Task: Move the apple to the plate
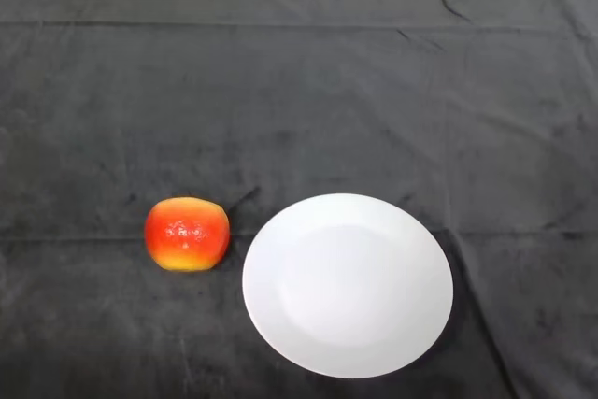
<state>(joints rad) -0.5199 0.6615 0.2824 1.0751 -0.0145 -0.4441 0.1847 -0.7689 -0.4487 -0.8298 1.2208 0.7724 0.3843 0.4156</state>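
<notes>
Apple and plate on dark cloth: transfer not yet begun.

Left to right we list one red-and-yellow apple (187, 234), resting on the cloth (299, 91) just left of the plate (280, 324), apart from its rim; then the white plate, holding nothing. Our hand is out of view, its fingers spread. Next, we judge: reach and grasp the apple.

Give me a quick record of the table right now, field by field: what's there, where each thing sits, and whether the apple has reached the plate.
surface: table under a dark cloth
apple: red and yellow apple, on the cloth, left of the plate
plate: white plate, nothing on it
apple and plate: apart, a narrow strip of cloth between them
task state: apple not yet on the plate
</notes>
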